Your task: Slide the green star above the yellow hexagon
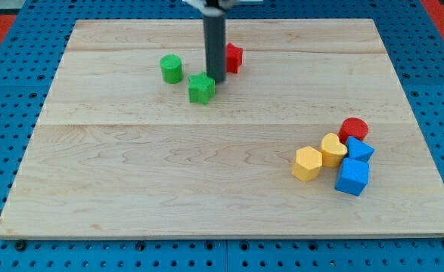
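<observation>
The green star (201,88) lies on the wooden board (169,174) at the view's upper left of centre. My tip (217,79) stands just at the star's upper right, touching or almost touching it. The yellow hexagon (308,163) lies at the view's lower right, far from the star, at the left end of a cluster of blocks.
A green cylinder (172,69) lies left of the star. A red block (233,57) sits just right of the rod, partly hidden by it. Beside the hexagon lie a second yellow block (333,149), a red cylinder (353,129) and two blue blocks (359,149) (352,176).
</observation>
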`<state>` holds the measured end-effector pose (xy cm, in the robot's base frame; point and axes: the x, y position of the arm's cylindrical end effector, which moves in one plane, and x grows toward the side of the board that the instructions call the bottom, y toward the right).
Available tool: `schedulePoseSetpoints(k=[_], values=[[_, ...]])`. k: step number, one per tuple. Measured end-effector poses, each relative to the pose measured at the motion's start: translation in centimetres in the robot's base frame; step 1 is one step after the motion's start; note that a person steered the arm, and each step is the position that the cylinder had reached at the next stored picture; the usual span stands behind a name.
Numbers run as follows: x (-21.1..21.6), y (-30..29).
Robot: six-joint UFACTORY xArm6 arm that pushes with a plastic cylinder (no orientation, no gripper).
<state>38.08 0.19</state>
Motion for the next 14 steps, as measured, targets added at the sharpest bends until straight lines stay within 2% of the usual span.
schedulePoseSetpoints(k=[1,2,3,4,5,6,7,8,10,11,12,13,14], values=[[3.9,1.0],[-0.6,2.5],[-2.5,-4.2],[-1.5,-6.8],[4.3,-2.1],[1.1,-8.2],[-1.3,-11.5],[4.8,-13.6],[7.5,6.3],[4.7,2.6],[5.0,12.0],[6.5,11.1],[-4.2,8.4]])
